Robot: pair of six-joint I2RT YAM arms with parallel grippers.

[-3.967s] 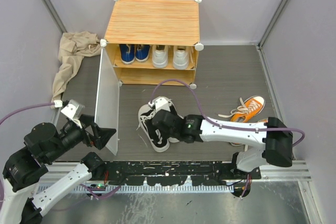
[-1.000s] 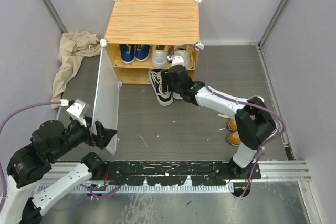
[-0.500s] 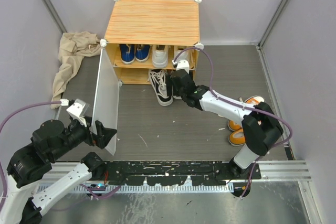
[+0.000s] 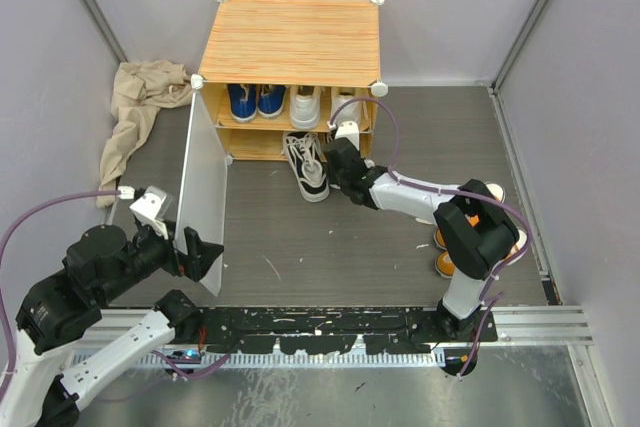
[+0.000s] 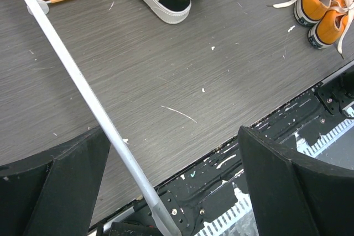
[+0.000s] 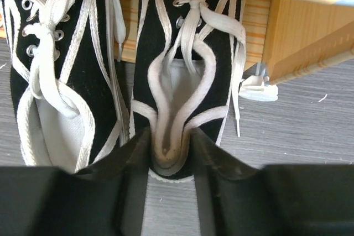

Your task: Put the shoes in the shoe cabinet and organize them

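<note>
Spreads the left gripper (image 5: 171, 131) wide at the near edge, straddling the thin edge of the cabinet door (image 5: 83, 89), plain in the left wrist view. Catches orange shoes (image 5: 323, 4) side by side on the floor (image 5: 210, 75) there too, half hidden by the right arm from above. Pinches the heel of one black shoe (image 6: 182, 81) with the right gripper (image 6: 168, 139), pressing from both sides; confirms that contact in the right wrist view. Shows its mate (image 6: 61, 81) just beside, toes at the lower shelf of the cabinet (image 4: 290, 42). Reveals from overhead blue shoes (image 4: 255, 99) and white shoes (image 4: 305, 105) on the upper shelf, a cloth (image 4: 140, 97) far left.
</note>
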